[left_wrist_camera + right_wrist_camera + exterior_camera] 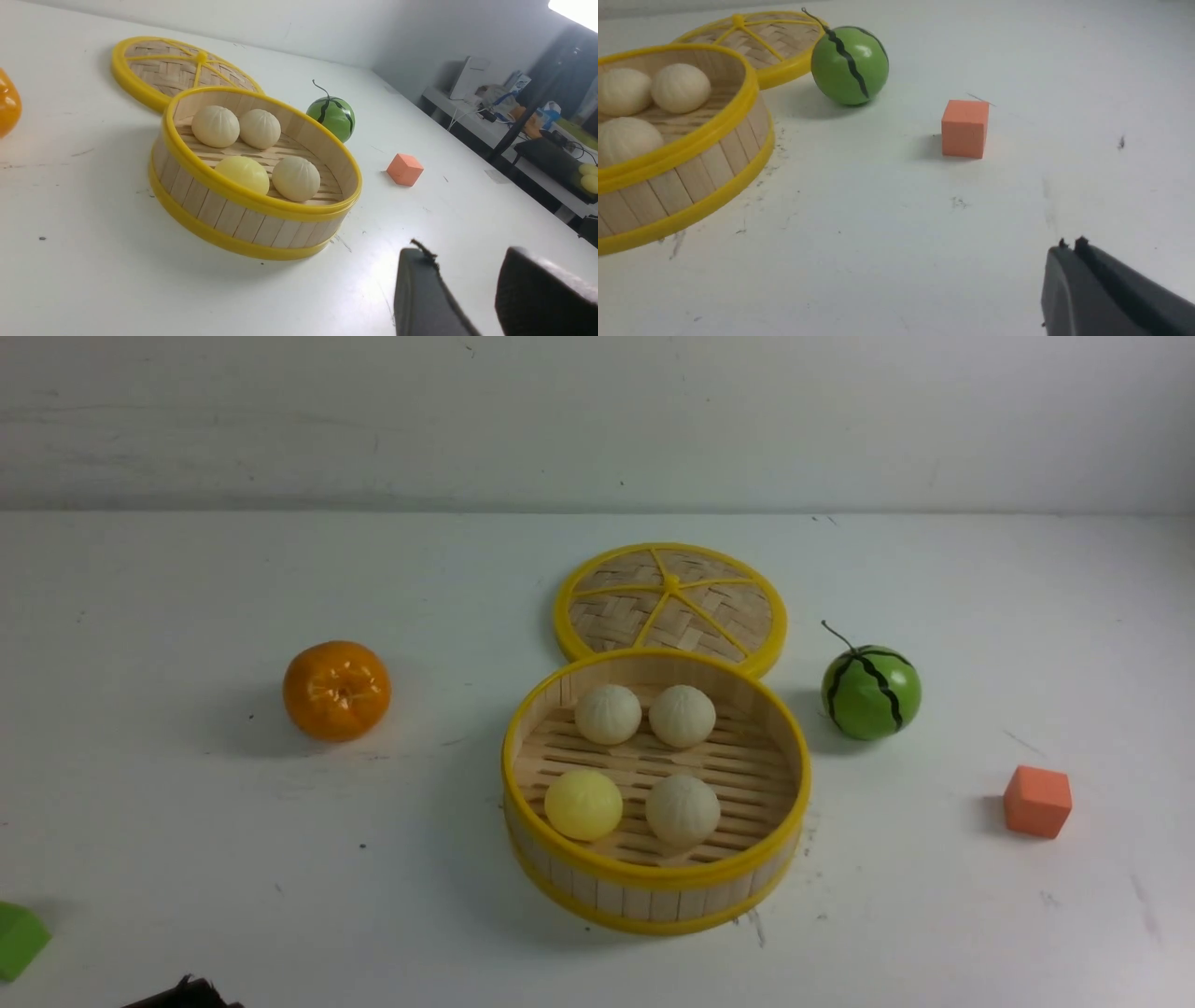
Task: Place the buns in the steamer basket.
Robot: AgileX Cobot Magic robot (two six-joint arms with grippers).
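The left gripper [467, 289] shows in its wrist view as two dark fingers standing apart with bare table between them, released and holding nothing; in the front view only a dark scrap of it peeks in at the bottom edge, at about 7 o'clock from the basket. The right gripper [1069, 247] has its two dark fingers pressed together, clenched on nothing, low over the white table [187, 859]. One steamer basket [656, 889] sits at the middle of the table, and all four buns lie on its slatted floor: two cream-white ones side by side at the far part, the first [608, 714] at 11 o'clock and the second [682, 716] at 1 o'clock, nearly touching; one pale yellow bun [583, 805] at 7 o'clock; and a third cream-white bun [682, 809] at 5 o'clock, just beside the yellow one. One flat woven lid [670, 607] with a yellow rim lies at 12 o'clock from the basket, its near edge hidden behind the basket's wall. One orange [336, 690] rests well apart at 9 o'clock, one green striped watermelon ball [871, 692] near the basket at 2 o'clock, one orange-pink cube [1037, 801] farther out at 3 o'clock, and one green block [17, 940] is cut by the frame at 8 o'clock. No readable writing or brand shows on any of these.
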